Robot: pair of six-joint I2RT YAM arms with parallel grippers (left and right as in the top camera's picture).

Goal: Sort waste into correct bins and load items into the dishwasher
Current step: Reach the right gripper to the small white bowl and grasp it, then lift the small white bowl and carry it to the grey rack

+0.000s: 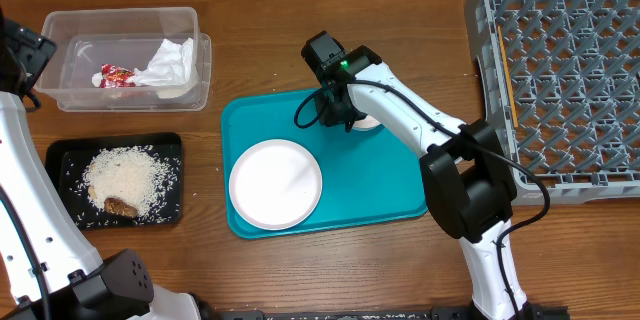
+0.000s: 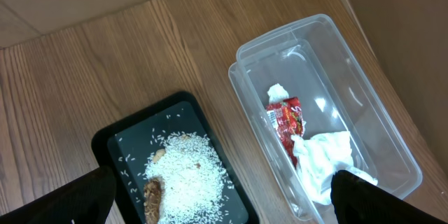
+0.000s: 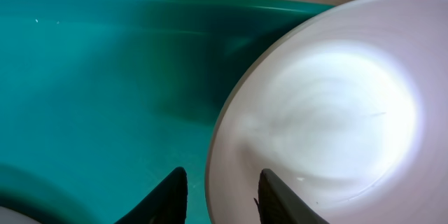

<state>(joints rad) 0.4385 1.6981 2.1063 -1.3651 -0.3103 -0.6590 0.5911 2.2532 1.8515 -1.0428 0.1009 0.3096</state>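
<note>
Small pale dish [image 3: 329,112], round, glossy and empty, standing near the back edge of the teal serving tray [image 1: 380,185] on the wooden counter [image 1: 300,20]. The right pincer [image 3: 220,199] is part-way open and straddles the dish's rim, 1 finger inside and 1 outside over the teal surface, with a gap visible on each side. From overhead, the right arm hides most of the dish. A large round white plate [image 1: 275,184] lies just beside it, toward the tray's front left. The left pincer [image 2: 224,206] stands fully spread and empty above the 2 bins. The clear tub [image 1: 70,25] holds a crumpled white napkin [image 1: 172,63] and a red-and-white wrapper [image 2: 285,119] whose print and barcode are too small to read. The black tray [image 1: 60,155] holds white rice [image 1: 125,175] and a brown scrap [image 1: 120,205]. Thin wooden chopsticks [image 1: 503,65] lie along the left side of the grey dish rack [image 1: 570,80].
</note>
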